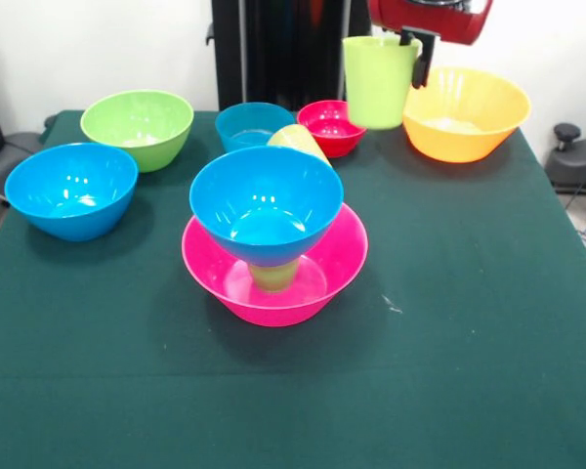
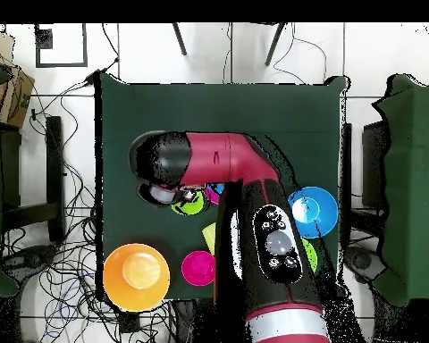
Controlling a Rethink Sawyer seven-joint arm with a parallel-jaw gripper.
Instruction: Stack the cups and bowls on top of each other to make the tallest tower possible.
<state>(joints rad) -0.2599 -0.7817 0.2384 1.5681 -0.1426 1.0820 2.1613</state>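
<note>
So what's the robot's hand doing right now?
Hand: closed on the rim of a green cup, holding it up in the air.

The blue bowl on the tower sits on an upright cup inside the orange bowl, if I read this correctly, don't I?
Not quite: the front view shows the blue bowl on the upright cup inside the pink bowl. The orange bowl stands apart at the back.

Bright, even light; glare spots on glossy bowls (image 1: 266, 200), soft shadows.
</note>
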